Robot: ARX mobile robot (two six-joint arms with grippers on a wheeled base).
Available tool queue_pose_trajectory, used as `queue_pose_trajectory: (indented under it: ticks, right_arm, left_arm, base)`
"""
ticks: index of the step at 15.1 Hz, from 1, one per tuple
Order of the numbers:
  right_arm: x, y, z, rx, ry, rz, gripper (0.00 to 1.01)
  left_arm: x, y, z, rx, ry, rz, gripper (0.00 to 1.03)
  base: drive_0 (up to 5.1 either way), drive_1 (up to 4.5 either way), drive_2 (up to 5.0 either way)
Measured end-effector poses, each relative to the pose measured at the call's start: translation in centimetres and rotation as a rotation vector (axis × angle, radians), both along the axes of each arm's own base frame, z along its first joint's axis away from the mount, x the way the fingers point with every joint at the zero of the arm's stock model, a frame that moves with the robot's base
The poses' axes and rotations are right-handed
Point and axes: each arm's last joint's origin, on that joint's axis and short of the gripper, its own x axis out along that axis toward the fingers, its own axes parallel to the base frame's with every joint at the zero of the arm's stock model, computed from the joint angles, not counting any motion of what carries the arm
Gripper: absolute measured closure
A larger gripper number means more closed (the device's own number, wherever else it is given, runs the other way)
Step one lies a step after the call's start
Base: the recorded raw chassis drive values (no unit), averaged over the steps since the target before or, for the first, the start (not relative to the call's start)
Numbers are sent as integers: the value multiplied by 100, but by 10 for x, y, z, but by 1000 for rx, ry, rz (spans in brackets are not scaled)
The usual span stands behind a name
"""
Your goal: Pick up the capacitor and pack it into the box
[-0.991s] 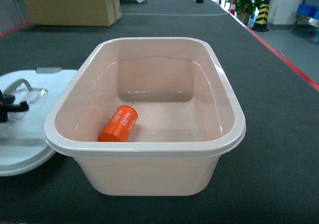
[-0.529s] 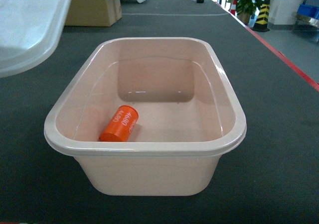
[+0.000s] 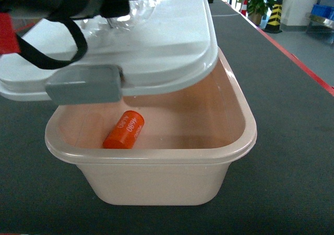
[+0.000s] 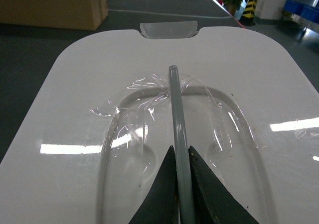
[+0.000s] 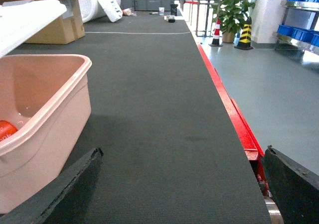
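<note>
In box [image 3: 237, 141]: capacitor [image 3: 123, 130] on side, axis diagonal; left gripper [image 4: 182, 184] pinching lid handle [image 4: 177, 119].

The white lid [image 3: 156, 42] held over the box [image 3: 156, 167] hides the box's far rim and far-left corner in the head view, and the lid's own left and top edges run out of the picture. The left hand [image 4: 182, 184] is cut off by the bottom edge of its wrist view; only two dark fingertips [image 4: 164, 194] show, pinching the grey handle [image 4: 175, 114]. In the right wrist view the capacitor [image 5: 6, 129] is a sliver at the left edge, and the right hand [image 5: 179, 184] shows only fingertips at the lower corners, spread wide. The print on the capacitor in the head view is too small to read surely.
</note>
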Motion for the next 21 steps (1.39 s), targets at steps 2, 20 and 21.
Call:
queue_pose_trajectory:
  ticks: [2, 20, 21]
  right_arm:
    - [0, 0, 0, 0, 0, 0, 3]
    - [0, 0, 0, 0, 0, 0, 3]
    - [0, 0, 0, 0, 0, 0, 3]
  left_arm:
    - [1, -20, -7, 30, 35, 5, 101]
    - [-15, -43, -16, 6, -2, 3, 65]
    - [-19, -33, -2, -31, -75, 19, 54]
  base:
    - [0, 0, 0]
    - [0, 0, 0]
    - [0, 0, 0]
